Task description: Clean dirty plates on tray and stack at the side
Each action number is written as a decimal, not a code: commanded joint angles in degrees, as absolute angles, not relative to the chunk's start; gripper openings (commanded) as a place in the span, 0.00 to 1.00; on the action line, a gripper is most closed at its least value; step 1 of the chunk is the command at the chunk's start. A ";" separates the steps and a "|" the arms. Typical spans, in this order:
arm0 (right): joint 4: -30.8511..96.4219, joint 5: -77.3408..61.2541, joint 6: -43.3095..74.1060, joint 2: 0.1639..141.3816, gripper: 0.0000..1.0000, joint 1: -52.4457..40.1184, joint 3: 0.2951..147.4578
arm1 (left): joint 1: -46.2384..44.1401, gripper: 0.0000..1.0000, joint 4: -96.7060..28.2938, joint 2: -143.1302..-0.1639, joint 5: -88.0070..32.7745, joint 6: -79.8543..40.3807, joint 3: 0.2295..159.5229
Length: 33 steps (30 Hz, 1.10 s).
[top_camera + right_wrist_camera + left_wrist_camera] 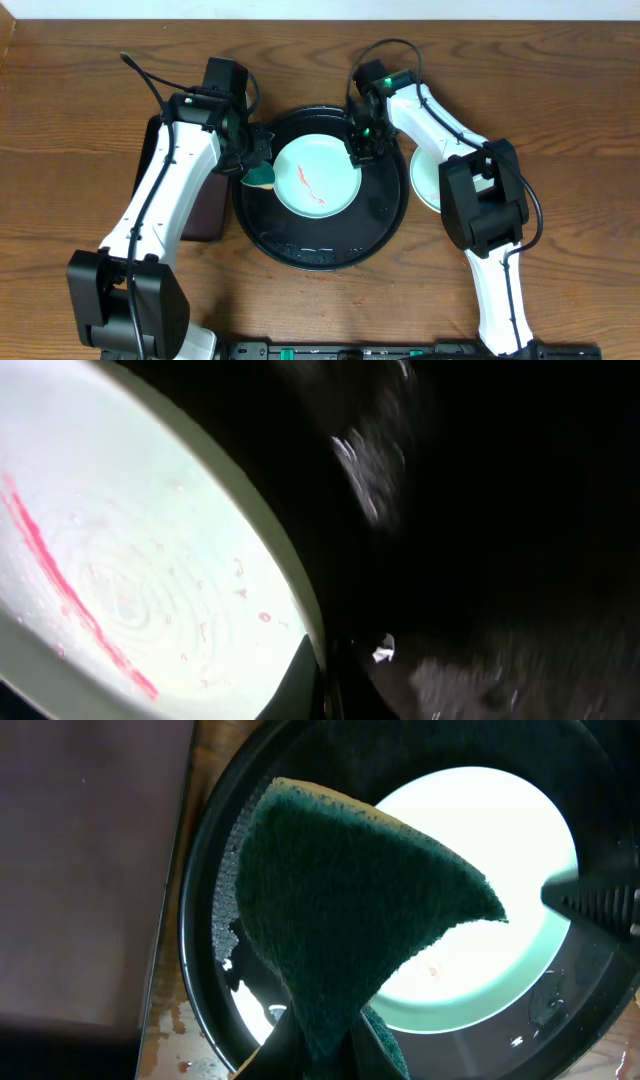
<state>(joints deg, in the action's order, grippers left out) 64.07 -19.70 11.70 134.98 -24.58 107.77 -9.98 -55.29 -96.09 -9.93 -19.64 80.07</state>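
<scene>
Overhead, left to right: brown tray (205, 215) at far left, not in play; left pincer (255, 165) clamped on green sponge (262, 178), hanging over the left rim of the black tray (320, 250), just beside the mint plate (318, 178); plate sits mid-tray, red streak (308, 185) across its middle, unwiped; right pincer (362, 150) closed at the plate's upper-right rim, can't confirm the rim is actually pinched; pale plate (425, 190) on the worktop (560, 80) further right, likely the stack. Suggest: verify the right hold before scrubbing; sweep sponge flat along the streak, light pressure, clear of the right fingers; the tray looks wet, so the plate may skate.
</scene>
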 commanded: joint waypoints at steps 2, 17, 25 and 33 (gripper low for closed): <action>66.37 -23.64 18.79 134.58 0.01 -25.98 107.02 | -10.11 0.07 -55.18 -95.98 -6.33 -20.93 79.99; 60.69 -10.76 11.05 134.58 0.01 -25.61 107.00 | -11.05 0.07 -53.76 -101.51 -6.15 -23.83 79.92; 57.58 -10.57 12.88 134.61 0.01 -26.68 104.20 | -14.98 0.07 -50.37 -103.70 -3.16 -27.18 77.80; 56.14 -10.76 12.86 134.61 0.01 -26.96 102.35 | -18.04 0.08 -44.88 -107.39 -1.72 -29.04 76.27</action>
<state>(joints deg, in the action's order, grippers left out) 57.21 -16.23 11.75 132.88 -26.39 104.05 -17.47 -45.56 -105.71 -4.01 -27.29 76.73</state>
